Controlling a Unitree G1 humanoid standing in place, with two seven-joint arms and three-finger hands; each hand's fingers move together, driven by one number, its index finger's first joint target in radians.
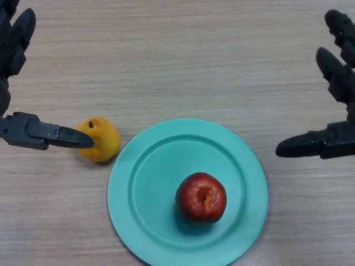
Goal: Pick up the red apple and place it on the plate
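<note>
Nearest the camera sits the red apple, stem hollow up, resting inside the teal plate, a little to the right of the plate's middle and toward its near edge. Both hands are clear of it. At the left side the left hand holds nothing, its fingers straight and spread wide: the thumb reaches rightward so that its tip overlaps the yellow fruit in the view, though whether it touches cannot be told, while the other fingers point toward the far left corner. At the right side the right hand is likewise empty and spread wide, thumb pointing left toward the plate's rim but well apart from it, fingers stretched toward the far right. Judging by how things lie, the apple is already where the task wants it, so the placing looks done. What could go wrong now comes mostly from the left thumb: a sweep to the right could nudge the yellow fruit, which lies just beside the plate's left rim, and roll it against the plate or shift the plate on the wooden table. A careless reach back in by either hand could also tip the round apple into rolling off the shallow dish. By count: one red apple, one yellow fruit, one plate, two hands.
</note>
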